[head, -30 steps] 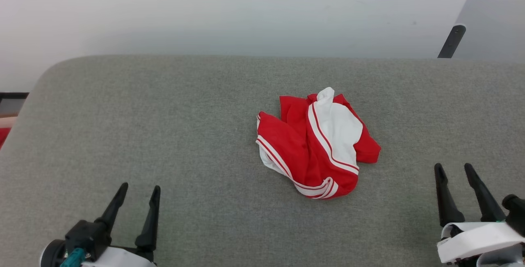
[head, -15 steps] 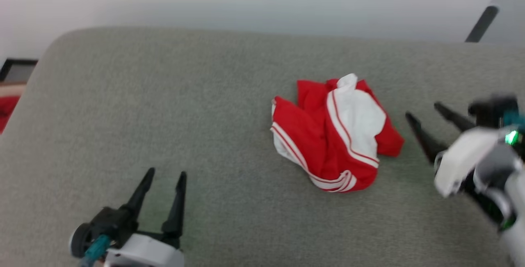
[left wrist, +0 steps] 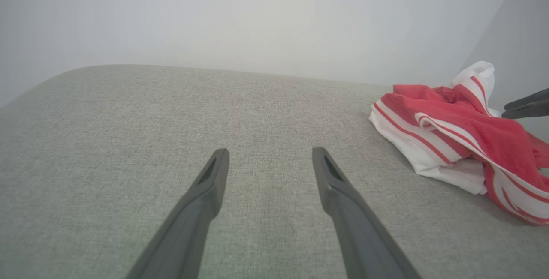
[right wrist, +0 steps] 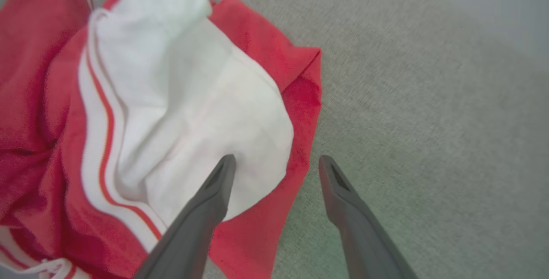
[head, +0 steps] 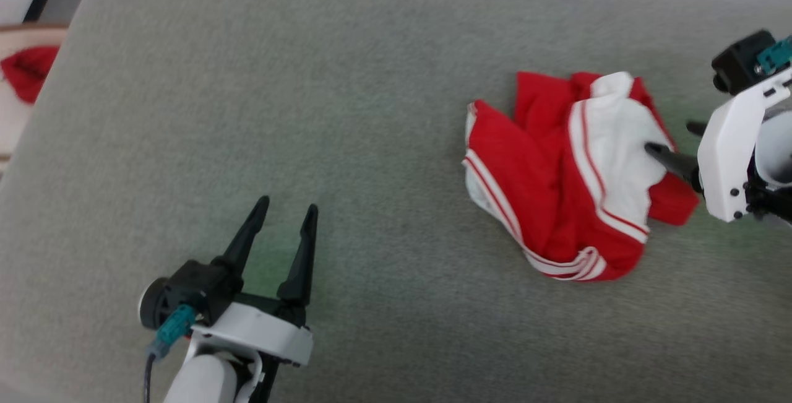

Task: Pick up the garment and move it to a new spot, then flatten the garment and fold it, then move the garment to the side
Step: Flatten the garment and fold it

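**Right gripper at the garment edge: jaws wide, nothing held**

I read the right gripper (right wrist: 278, 159) as fully spread and empty. In the right wrist view one dark finger lies over the white sleeve panel. The other lies over bare fabric just beside the red edge, so the jaws straddle the border of the cloth. I cannot tell whether either tip touches it yet.

The garment (head: 557, 174) is a soft red short-sleeved shirt with white sleeves and red-and-white striped bands. It lies crumpled in a loose heap on the grey woven cushion surface (head: 309, 112), towards the robot's right side, with nothing resting on it.

The left gripper (head: 288, 203) is also spread wide and empty. It sits over bare grey fabric, well apart from the heap.

Handling judgement:
- The cloth looks light and limp. It will drape and trail rather than keep its shape.
- A pinch on a single layer may unroll the heap instead of lifting it.
- I would close on the raised fold where the white sleeve meets the red edge, catching several layers at once.
- I would avoid the flat striped hem, which offers the tips little to bite.
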Robot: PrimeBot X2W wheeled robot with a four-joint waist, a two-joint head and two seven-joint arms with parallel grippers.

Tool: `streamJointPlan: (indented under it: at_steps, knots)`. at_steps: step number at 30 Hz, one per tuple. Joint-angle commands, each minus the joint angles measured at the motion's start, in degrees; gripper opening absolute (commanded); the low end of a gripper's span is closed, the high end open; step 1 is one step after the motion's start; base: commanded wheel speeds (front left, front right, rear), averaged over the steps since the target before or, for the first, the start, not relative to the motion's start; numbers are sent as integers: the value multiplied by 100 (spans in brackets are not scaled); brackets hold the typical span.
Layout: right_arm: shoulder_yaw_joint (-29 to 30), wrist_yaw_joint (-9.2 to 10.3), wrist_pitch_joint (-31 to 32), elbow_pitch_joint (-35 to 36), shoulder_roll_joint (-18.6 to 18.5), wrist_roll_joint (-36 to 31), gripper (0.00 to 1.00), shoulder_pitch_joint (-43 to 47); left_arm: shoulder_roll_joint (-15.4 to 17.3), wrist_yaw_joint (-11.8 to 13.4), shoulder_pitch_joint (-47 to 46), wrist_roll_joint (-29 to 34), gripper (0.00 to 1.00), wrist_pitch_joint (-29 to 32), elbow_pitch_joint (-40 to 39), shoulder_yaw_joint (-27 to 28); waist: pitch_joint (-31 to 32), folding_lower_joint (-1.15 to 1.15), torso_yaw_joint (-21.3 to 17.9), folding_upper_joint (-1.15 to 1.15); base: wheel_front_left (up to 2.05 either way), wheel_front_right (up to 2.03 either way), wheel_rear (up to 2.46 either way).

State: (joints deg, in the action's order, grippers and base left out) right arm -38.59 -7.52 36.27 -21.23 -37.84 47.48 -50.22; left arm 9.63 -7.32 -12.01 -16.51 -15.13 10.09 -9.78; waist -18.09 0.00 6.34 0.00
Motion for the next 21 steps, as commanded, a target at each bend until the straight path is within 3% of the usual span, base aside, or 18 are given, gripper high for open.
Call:
streamJointPlan:
  at_steps: [1, 5, 6, 7, 8, 16, 21]
  knots:
    - [-334, 4, 39, -89, -81, 249, 100, -150, -39, -26, -125, 5, 100, 0, -24, -33, -376, 0, 373, 0, 0, 0, 0]
    - [-774, 4, -210, -192, -205, 557, 100, -343, -108, -26, -193, -32, 100, 0, -69, -33, -435, 0, 424, 0, 0, 0, 0]
    - [-845, 4, -297, -215, -217, 621, 51, -383, -117, -26, -198, -42, 100, 0, -73, -27, -443, 0, 425, 0, 0, 0, 0]
    - [-966, 4, -373, -207, -244, 653, 29, -439, -119, -26, -201, -41, 100, 0, -76, -25, -449, 0, 422, 0, 0, 0, 0]
    - [-1097, 4, -434, -204, -275, 680, 0, -478, -123, -26, -201, -35, 100, 0, -76, -25, -451, 0, 414, 0, 0, 0, 0]
    - [-1475, 6, -1199, -349, -450, 831, 0, -801, -124, -27, -100, -54, 100, 0, -35, 95, -329, 0, 171, 0, 0, 0, 0]
    - [-1299, 6, -1764, -366, -665, 1061, 0, -614, -89, -27, -21, -66, 100, 0, -52, 187, -141, 0, -82, 0, 0, 0, 0]
